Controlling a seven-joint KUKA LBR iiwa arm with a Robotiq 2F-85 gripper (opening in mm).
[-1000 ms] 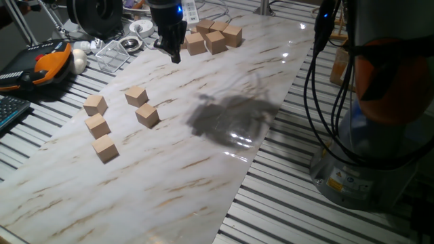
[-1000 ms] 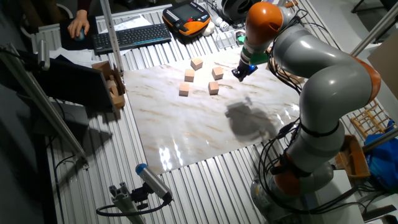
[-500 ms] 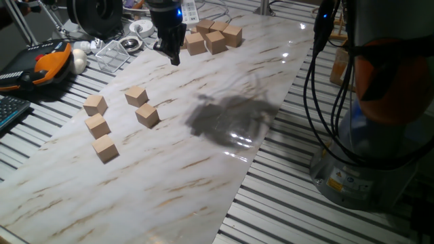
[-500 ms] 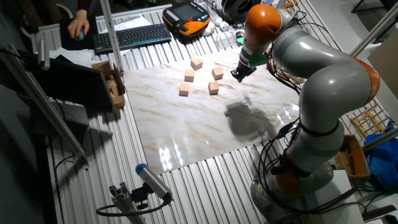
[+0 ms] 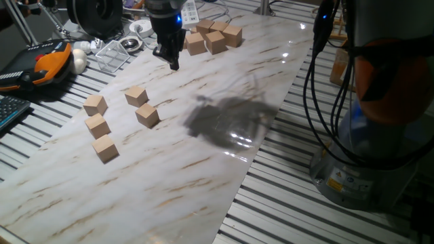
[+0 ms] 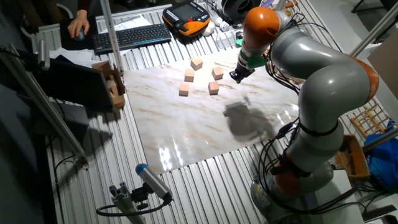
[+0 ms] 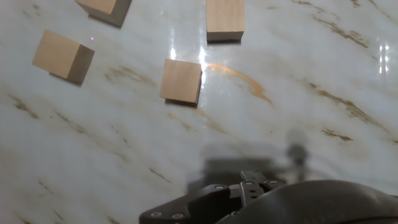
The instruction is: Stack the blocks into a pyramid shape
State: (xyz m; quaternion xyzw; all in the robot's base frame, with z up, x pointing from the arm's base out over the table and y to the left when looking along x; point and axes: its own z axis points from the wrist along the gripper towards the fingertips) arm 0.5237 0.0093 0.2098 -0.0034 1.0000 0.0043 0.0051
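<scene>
Hovering above your marble table (image 5: 224, 81), gripper (image 5: 173, 62) carrying nothing, jaw spread impossible to tell, five loose blocks (image 5: 146, 115) nearby, stacked cubes (image 5: 215, 38) beyond.

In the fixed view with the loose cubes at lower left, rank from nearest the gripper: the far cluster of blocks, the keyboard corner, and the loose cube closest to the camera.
1. Far cluster of blocks, just right of the gripper.
2. Loose cube closest to the camera, well below and left on the marble board.
3. Keyboard corner, at the left edge.
</scene>
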